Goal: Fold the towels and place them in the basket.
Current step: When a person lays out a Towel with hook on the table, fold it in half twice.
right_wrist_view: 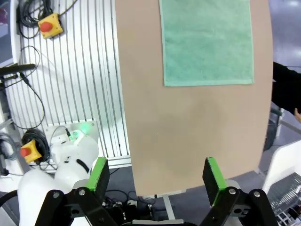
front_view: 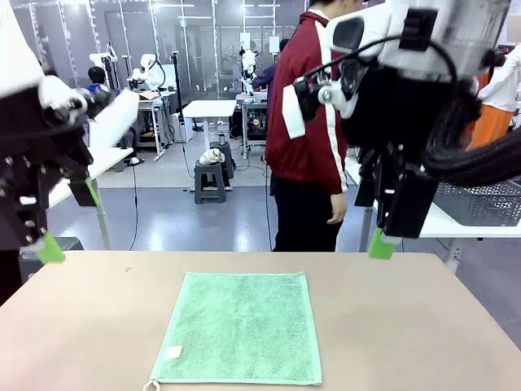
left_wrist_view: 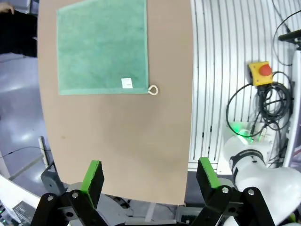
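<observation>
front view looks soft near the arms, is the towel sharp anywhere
Front view: left arm and right arm near the lens are soft, towel sharper. Left wrist view: towel crisp, table edges bowed by wide angle. Right wrist view: same, even light.

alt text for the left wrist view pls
A mint green towel lies spread flat on a brown table, a small white label and a cord loop at one corner. The left gripper hangs open, clear of the towel, holding nothing.

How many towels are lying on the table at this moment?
1. The mint green towel lies flat, unfolded, at the middle of the table, nearer the far edge. Another may lie outside the pictures.
</observation>
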